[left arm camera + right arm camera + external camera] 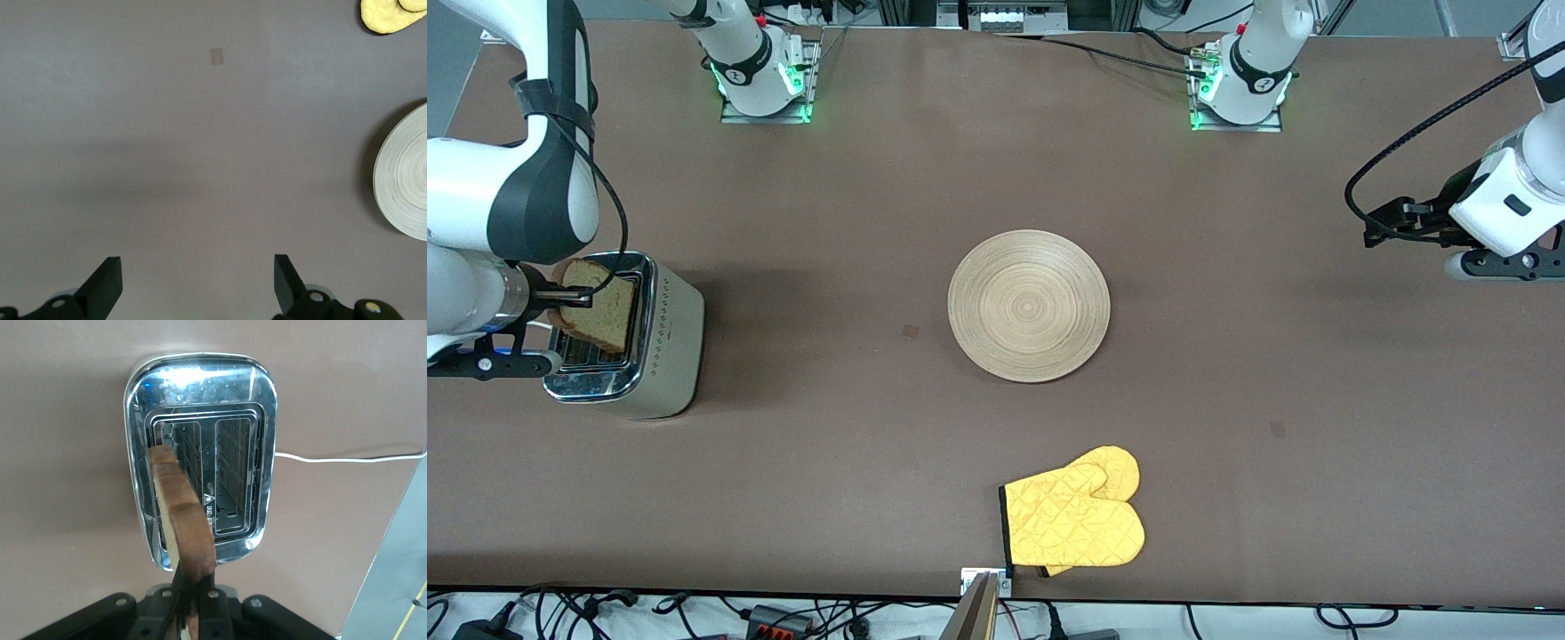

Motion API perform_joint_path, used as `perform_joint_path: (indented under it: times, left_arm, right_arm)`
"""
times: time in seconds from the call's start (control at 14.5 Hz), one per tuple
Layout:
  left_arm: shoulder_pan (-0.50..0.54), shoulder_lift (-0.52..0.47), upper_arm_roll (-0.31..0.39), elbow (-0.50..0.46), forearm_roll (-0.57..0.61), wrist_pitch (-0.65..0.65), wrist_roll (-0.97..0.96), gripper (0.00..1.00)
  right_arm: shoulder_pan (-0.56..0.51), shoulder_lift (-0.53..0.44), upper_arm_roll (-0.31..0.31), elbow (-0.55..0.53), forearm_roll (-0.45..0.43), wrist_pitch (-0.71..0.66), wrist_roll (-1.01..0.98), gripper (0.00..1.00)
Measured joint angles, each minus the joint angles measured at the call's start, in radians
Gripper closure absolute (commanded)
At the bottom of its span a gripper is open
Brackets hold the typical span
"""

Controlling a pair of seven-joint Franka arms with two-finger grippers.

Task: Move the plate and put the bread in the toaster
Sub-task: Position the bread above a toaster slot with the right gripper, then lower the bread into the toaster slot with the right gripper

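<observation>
Right gripper (190,613) clamps bread (181,513) over toaster (200,393) slot (left gripper (197,283) waits, fingers spread); next, lower it in.

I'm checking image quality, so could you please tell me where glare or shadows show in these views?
Right wrist view: bright glare on the boxy chrome toaster's top. Front view: soft shadows beside toaster and round light-wood plate. Left wrist view: faint dark band across the brown table.

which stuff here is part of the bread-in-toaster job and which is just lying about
Job: bread, edge-on over the toaster slots, clamped in the right tool; plate, mid-table.
Lying about: yellow oven mitt, nearer the front camera than the plate; left tool, open, waiting over bare table.
</observation>
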Motion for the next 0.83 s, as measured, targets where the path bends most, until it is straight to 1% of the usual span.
perform_joint_path:
  times: [0.83]
  left_arm:
    - [0.000,0.003,0.000,0.000,0.000,0.000,0.000,0.00]
  right_arm:
    - [-0.015,0.001,-0.005,-0.021,-0.001,0.031,-0.051,1.00]
